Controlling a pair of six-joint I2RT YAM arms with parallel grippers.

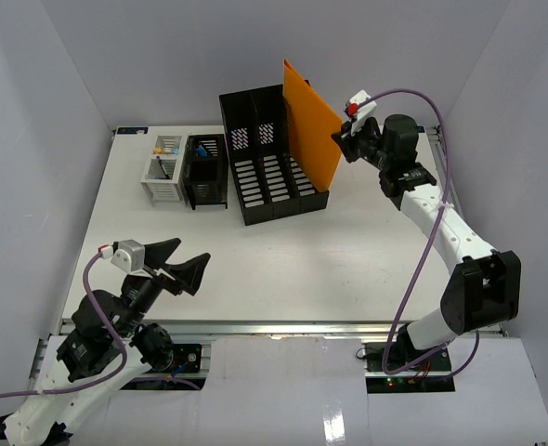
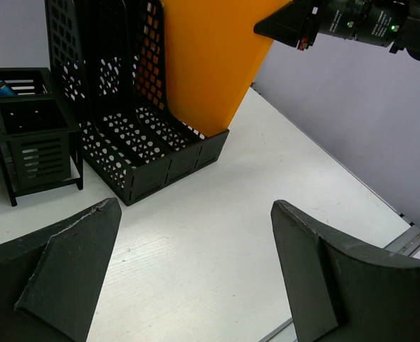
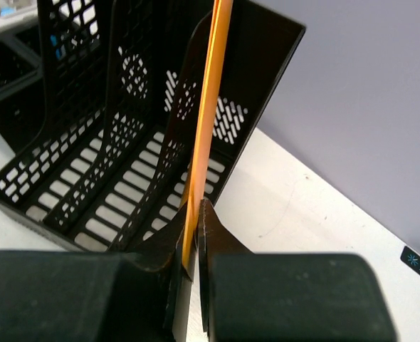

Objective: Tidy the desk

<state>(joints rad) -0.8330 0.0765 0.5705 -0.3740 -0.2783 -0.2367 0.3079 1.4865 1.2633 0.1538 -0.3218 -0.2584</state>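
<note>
The white desk [image 1: 330, 269] holds a black three-slot file rack [image 1: 265, 177] at the back centre. An orange folder [image 1: 309, 130] stands tilted in the rack's right-hand slot. My right gripper [image 1: 341, 137] is shut on the folder's right edge. In the right wrist view the folder [image 3: 208, 92] is edge-on, pinched between the right gripper's [image 3: 198, 210] fingers over the rack [image 3: 103, 142]. My left gripper [image 1: 183, 263] hovers open above the desk's front left, holding nothing. Its wrist view looks between the open gripper [image 2: 196, 205] at the rack [image 2: 132, 121] and folder [image 2: 210, 64].
A black mesh organizer [image 1: 205, 172] and a white one [image 1: 164, 170] with pens stand left of the rack. Pale grey walls close in the desk on three sides. A metal rail [image 1: 283, 327] runs along the front edge.
</note>
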